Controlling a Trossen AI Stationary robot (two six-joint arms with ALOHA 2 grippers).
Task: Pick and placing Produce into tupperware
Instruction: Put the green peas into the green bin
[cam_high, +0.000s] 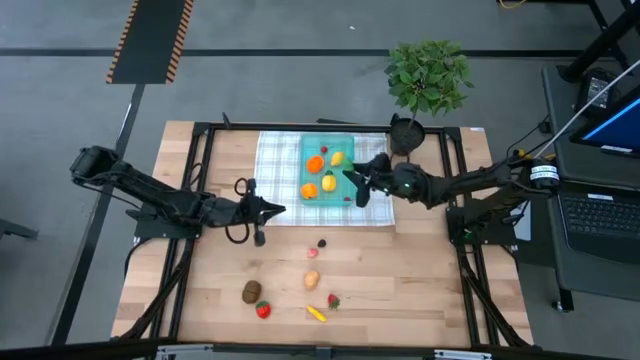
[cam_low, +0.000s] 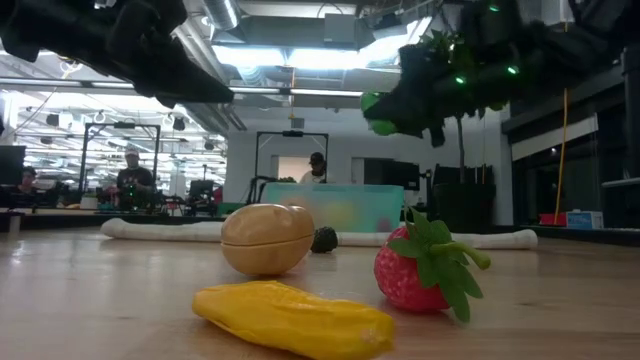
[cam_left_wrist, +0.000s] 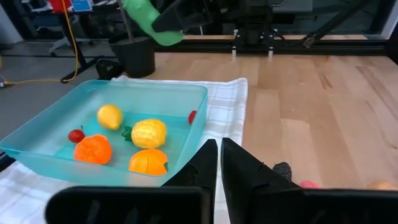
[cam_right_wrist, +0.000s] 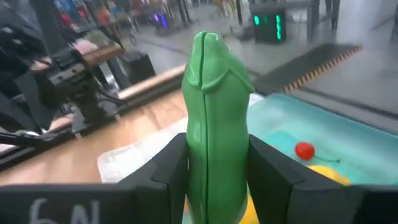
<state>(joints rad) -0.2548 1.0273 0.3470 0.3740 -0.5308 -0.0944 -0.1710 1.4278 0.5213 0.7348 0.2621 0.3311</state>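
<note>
Produce lies in two groups: inside the tupperware (cam_high: 325, 176) sit five visible pieces, namely two oranges (cam_left_wrist: 93, 149), a lemon (cam_left_wrist: 109, 116), a yellow knobbly fruit (cam_left_wrist: 148, 132) and a cherry (cam_left_wrist: 76, 135), with a small red piece (cam_left_wrist: 192, 116) by the near right corner. Out on the bare wood are seven more: a dark berry (cam_high: 322, 241), a small red-orange piece (cam_high: 312, 254), a tan potato (cam_high: 312, 279), a brown kiwi (cam_high: 251, 291), two strawberries (cam_high: 263, 310), and a yellow strip (cam_high: 316, 313). One green cucumber (cam_right_wrist: 214, 134) is pinched upright in the right hand (cam_right_wrist: 214, 171), which hangs over the container's right edge. The left hand (cam_left_wrist: 219, 163), fingers pressed together and holding nothing, is beside the checked cloth (cam_high: 279, 160) on the worktop (cam_high: 420, 290). The teal, translucent, shallow container rests on that cloth, near a potted plant (cam_high: 428, 75). Beyond the pale wooden planks is a workshop with people at benches.
</note>
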